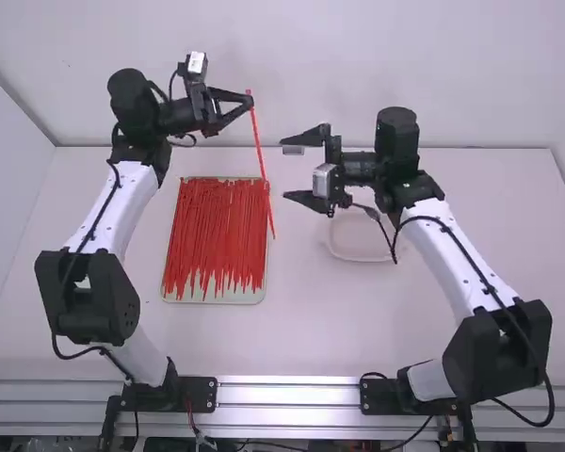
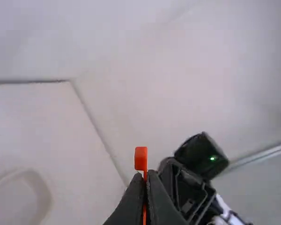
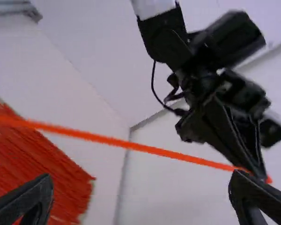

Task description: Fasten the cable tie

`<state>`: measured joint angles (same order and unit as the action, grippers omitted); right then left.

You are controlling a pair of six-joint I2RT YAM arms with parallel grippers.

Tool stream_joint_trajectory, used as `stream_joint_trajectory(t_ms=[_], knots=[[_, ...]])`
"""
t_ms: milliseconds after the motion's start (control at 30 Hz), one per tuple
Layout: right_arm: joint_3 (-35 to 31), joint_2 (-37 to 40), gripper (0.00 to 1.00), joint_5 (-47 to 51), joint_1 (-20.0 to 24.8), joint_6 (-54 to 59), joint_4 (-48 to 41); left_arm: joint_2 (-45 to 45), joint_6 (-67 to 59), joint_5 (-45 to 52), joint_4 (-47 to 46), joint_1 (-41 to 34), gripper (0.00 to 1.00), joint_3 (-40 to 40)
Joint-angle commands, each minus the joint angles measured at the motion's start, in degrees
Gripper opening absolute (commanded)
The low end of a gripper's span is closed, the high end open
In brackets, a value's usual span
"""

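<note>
A single red cable tie hangs from my left gripper, which is shut on it just below its head, high above the table at the back left. The tie's tail reaches down to the right edge of the pile. In the left wrist view the tie's head sticks out past the shut fingertips. My right gripper stands open in the air just right of the tie, fingers apart above and below. In the right wrist view the tie runs across between my open fingers.
A tray holding a pile of dozens of red cable ties lies on the table left of centre. A clear shallow dish sits under the right arm. The table's front and right side are bare.
</note>
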<state>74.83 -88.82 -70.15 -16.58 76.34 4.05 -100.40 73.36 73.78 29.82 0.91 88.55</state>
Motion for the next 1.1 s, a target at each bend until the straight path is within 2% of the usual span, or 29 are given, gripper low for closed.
stream_joint_trajectory(t_ms=[0,100,533,867,1033,1067], knots=[[1.27,-0.35,1.00,-1.66,-1.29,8.98,1.49,0.96,10.80,4.28,0.72,-0.24,0.02,1.55],[1.27,-0.35,1.00,-4.11,-2.23,9.20,3.17,0.96,13.88,4.20,-1.22,-0.28,0.02,1.53],[1.27,-0.35,0.99,-18.80,-2.56,9.22,6.64,0.96,10.78,3.10,-15.58,-0.55,0.02,1.38],[1.27,-0.35,0.76,-19.04,-4.76,9.25,6.05,0.96,10.80,0.04,-16.41,-0.76,0.02,1.11],[1.27,-0.35,0.59,-19.04,-5.53,9.20,6.05,0.96,10.80,-1.20,-16.31,-1.29,0.02,1.01],[1.27,-0.35,0.47,-19.04,-5.49,9.22,6.03,0.96,10.78,-1.20,-16.35,-1.27,0.02,1.01]])
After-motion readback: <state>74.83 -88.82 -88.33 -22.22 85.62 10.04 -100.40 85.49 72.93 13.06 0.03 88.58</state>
